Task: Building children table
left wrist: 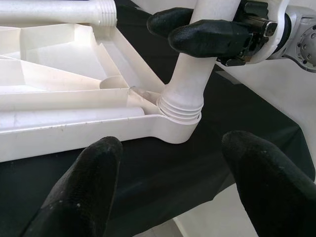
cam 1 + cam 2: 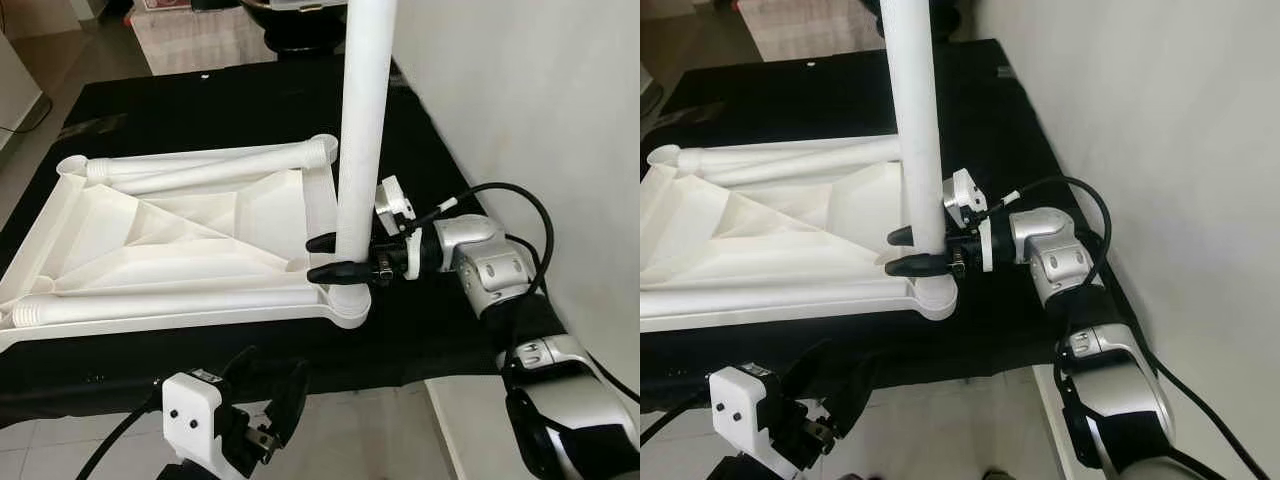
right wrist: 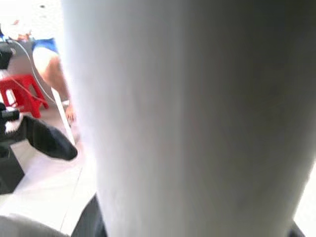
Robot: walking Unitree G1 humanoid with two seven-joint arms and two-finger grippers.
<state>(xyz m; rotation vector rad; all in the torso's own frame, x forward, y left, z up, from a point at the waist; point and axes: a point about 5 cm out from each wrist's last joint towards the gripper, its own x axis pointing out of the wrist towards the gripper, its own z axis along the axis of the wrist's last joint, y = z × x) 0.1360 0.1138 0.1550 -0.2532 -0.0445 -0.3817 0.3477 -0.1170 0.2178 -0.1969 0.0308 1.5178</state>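
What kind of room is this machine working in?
Probably a room in a home: a tiled floor, a plain white wall and a rug farther back. The right gripper holds a white table leg upright in an upturned children's tabletop.

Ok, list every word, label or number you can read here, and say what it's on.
None can be read.
The tabletop, the upright leg and the black cloth carry no print.
The right claw, shut on the leg, and the left claw bear no legible markings.
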